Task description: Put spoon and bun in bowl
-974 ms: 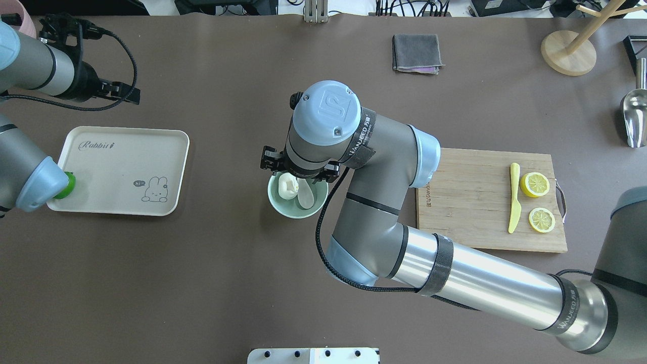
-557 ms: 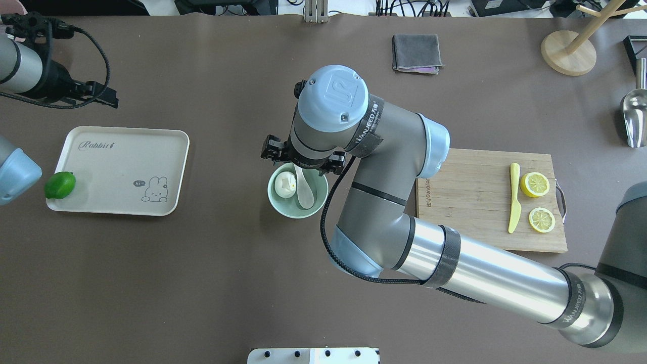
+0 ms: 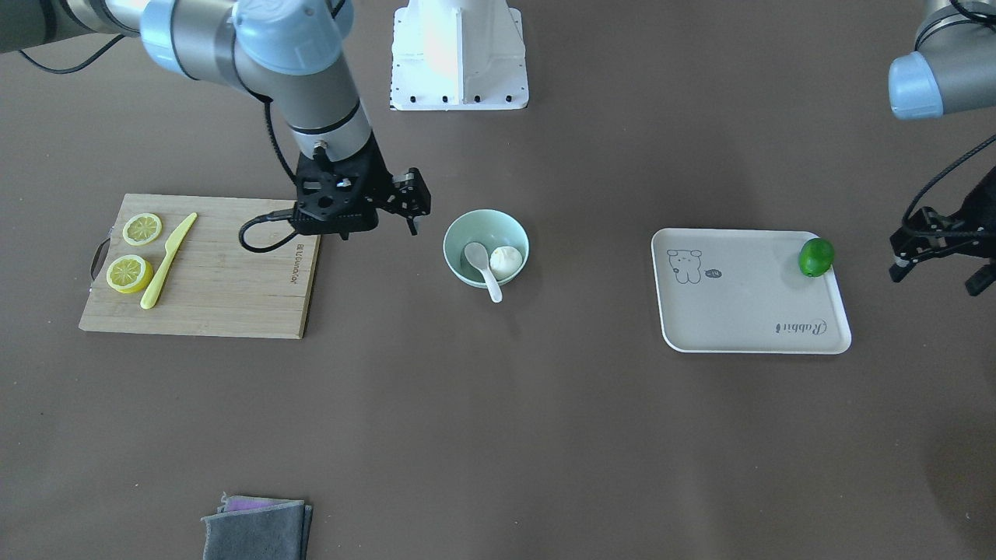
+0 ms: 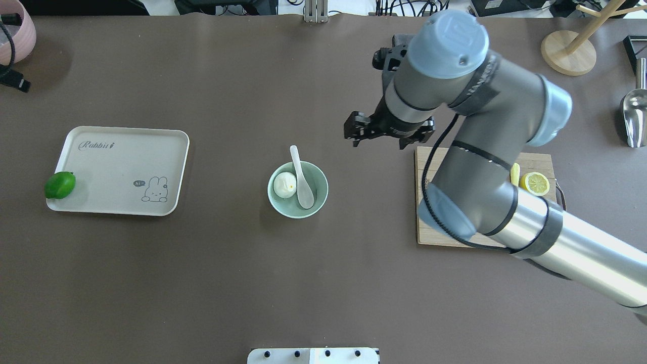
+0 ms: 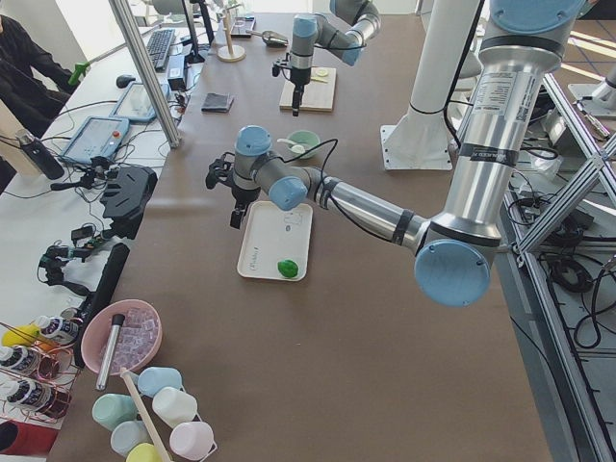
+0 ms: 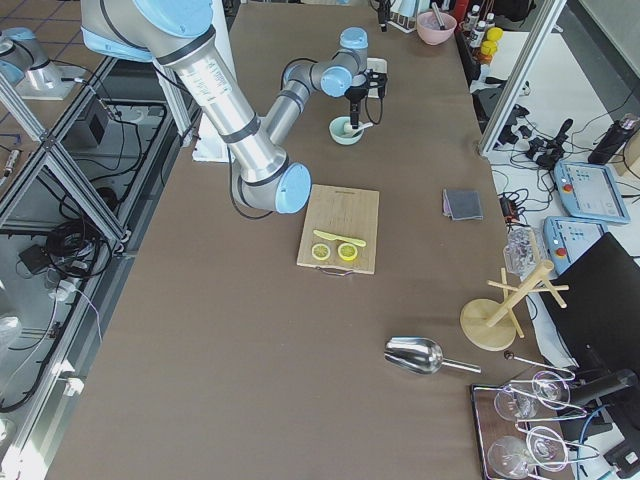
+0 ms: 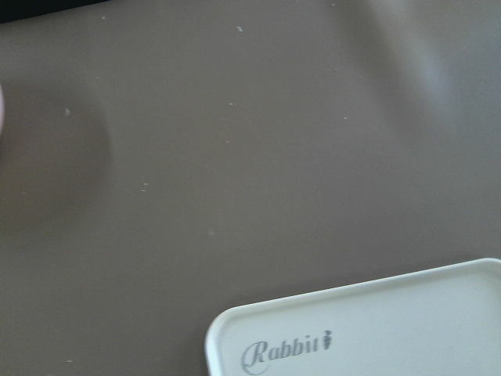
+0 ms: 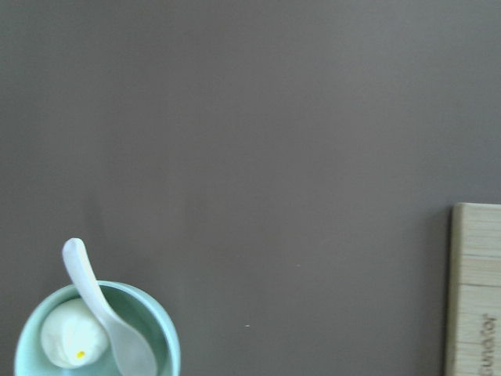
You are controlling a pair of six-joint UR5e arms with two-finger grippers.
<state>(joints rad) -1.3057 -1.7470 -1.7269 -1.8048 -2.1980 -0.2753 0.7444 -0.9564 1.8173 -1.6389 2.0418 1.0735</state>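
Observation:
The mint-green bowl [image 4: 297, 205] stands at the table's middle, also in the front view [image 3: 467, 233] and the right wrist view [image 8: 168, 345]. The white bun [image 4: 284, 184] lies inside it on its left. The white spoon [image 4: 302, 177] lies with its scoop in the bowl and its handle over the far rim. My right gripper [image 4: 380, 143] is open and empty, raised to the right of the bowl by the board's corner. My left gripper [image 3: 938, 276] is open and empty, beyond the tray's outer end.
A beige tray [image 4: 121, 169] with a green lime [image 4: 59, 184] lies left. A wooden cutting board [image 3: 226, 264] with a yellow knife [image 3: 167, 260] and lemon halves [image 3: 128, 272] lies right. A grey cloth [image 3: 257, 529], wooden stand [image 4: 568, 50] and metal scoop [image 4: 634, 116] sit at the far side.
My right gripper rose from over the bowl and moved right and away, leaving the spoon in the bowl. My left arm drew back to the left, uncovering the lime.

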